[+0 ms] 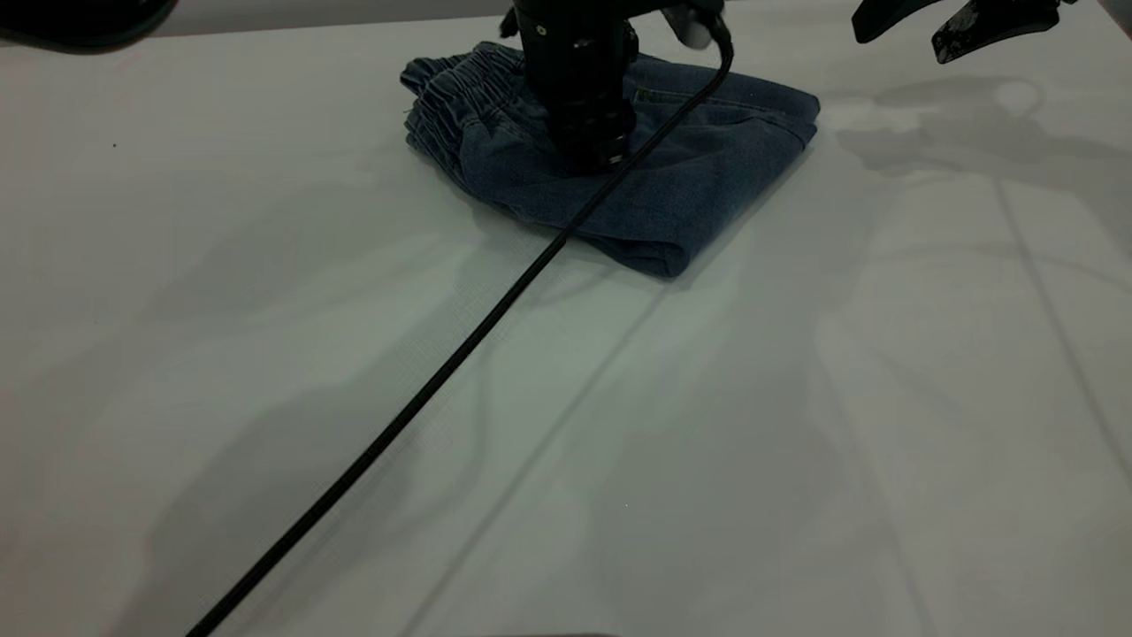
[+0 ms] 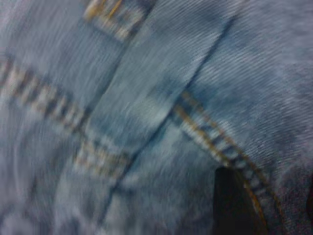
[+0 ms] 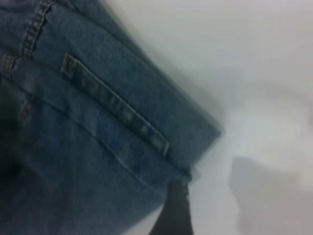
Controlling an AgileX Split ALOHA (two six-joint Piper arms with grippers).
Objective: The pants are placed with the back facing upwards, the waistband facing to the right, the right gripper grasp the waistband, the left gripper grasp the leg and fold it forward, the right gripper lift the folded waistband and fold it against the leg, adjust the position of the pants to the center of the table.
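The pants (image 1: 681, 177) lie folded into a compact denim bundle at the far middle of the table (image 1: 796, 460). Their gathered waistband (image 1: 451, 93) is at the bundle's left end. The leg is hidden inside the fold. My left gripper (image 1: 588, 150) points straight down onto the top of the bundle, just right of the waistband. In the left wrist view denim with orange stitching (image 2: 205, 132) fills the picture right under it. My right gripper (image 1: 937, 26) hangs open in the air to the right of the pants, holding nothing. One of its fingertips (image 3: 175, 205) shows beside the bundle's corner (image 3: 195, 147).
A thin black cable (image 1: 442, 363) runs from the left gripper diagonally across the table to the near left edge. A dark part of my arm hangs into view at the top left. Bare tabletop spreads in front of the pants and to both sides.
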